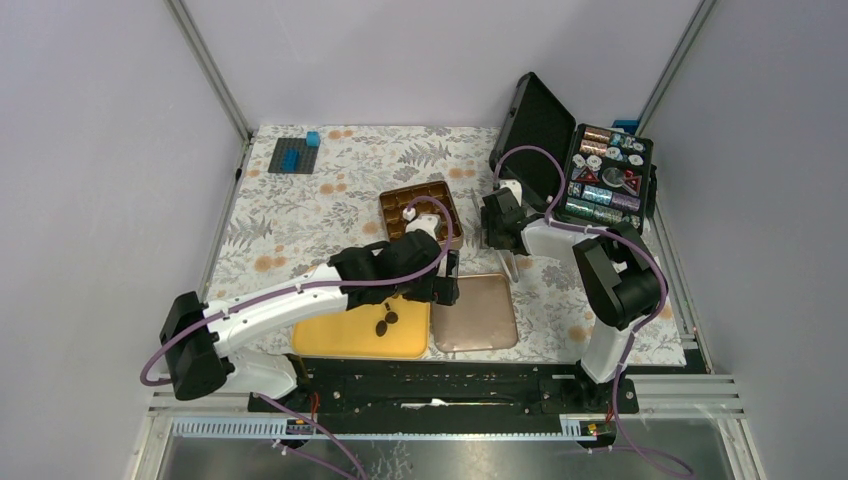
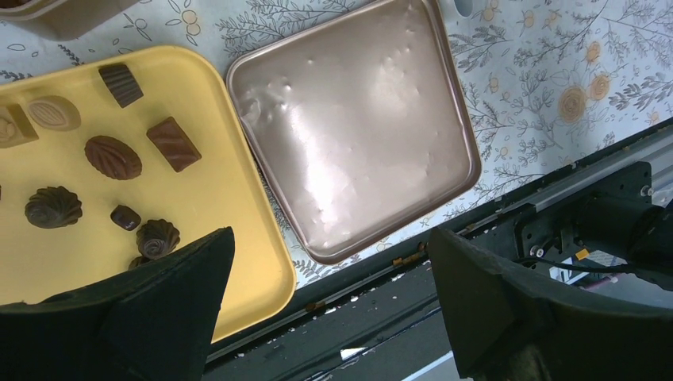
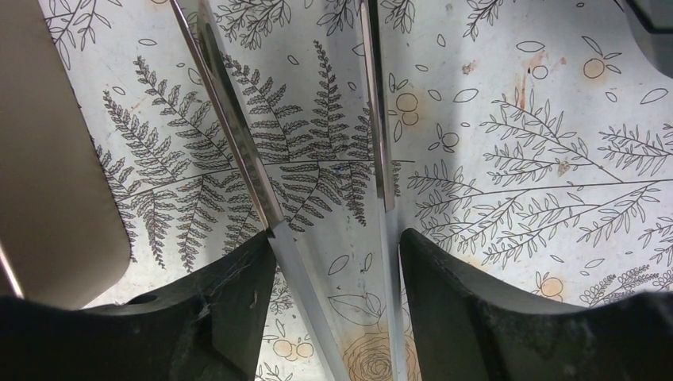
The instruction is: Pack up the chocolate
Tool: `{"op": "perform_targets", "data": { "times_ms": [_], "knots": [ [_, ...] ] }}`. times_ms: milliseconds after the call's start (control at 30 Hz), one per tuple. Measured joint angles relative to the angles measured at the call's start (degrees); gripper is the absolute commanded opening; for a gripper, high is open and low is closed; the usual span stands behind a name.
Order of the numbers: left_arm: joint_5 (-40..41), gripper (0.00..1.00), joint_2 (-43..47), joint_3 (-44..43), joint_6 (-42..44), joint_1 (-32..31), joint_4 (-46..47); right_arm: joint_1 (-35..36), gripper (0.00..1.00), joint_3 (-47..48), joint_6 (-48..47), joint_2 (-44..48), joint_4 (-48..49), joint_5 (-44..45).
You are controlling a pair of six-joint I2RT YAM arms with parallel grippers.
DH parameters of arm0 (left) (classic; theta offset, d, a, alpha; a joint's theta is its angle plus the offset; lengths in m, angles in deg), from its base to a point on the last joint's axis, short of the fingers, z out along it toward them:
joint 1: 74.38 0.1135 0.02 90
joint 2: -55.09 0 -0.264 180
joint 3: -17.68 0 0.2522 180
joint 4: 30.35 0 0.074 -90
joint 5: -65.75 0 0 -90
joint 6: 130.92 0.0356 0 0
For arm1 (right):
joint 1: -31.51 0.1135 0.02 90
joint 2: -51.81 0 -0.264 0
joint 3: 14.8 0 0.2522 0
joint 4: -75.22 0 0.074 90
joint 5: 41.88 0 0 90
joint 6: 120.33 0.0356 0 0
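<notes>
L tool (image 2: 331, 238) hangs released, jaws wide w/ nothing betw. them, over the near rim of the yellow tray (image 2: 226, 206) and the rose-gold lid (image 2: 357, 135). The chocolate (image 2: 113, 157) lies loose on that tray: several pcs (ovals, shells, small blocks), spread apart, prob. so each can be lifted singly. The closest shell sits just beside one finger of the L tool, but none is in its grip. The lid lies flat on the counter (image 3: 516, 159) beside the tray, off the compartment box (image 1: 432, 192), so the box is open for filling; what's in its cells is too small to tell. R tool (image 3: 335, 236) is clenched on metal tongs (image 3: 379, 119), tips apart, pointing at bare floral counter between the compartment box and the black case and well apart from the chocolate. My guess: it's parked.
</notes>
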Motion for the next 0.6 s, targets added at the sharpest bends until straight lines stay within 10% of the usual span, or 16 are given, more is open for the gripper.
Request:
{"op": "perform_targets", "data": {
  "times_ms": [600],
  "knots": [
    [0.66,0.99,1.86,1.99,-1.36,0.13,-0.44,0.33,0.67,-1.14,0.39,0.17,1.79,0.68]
  ]
}}
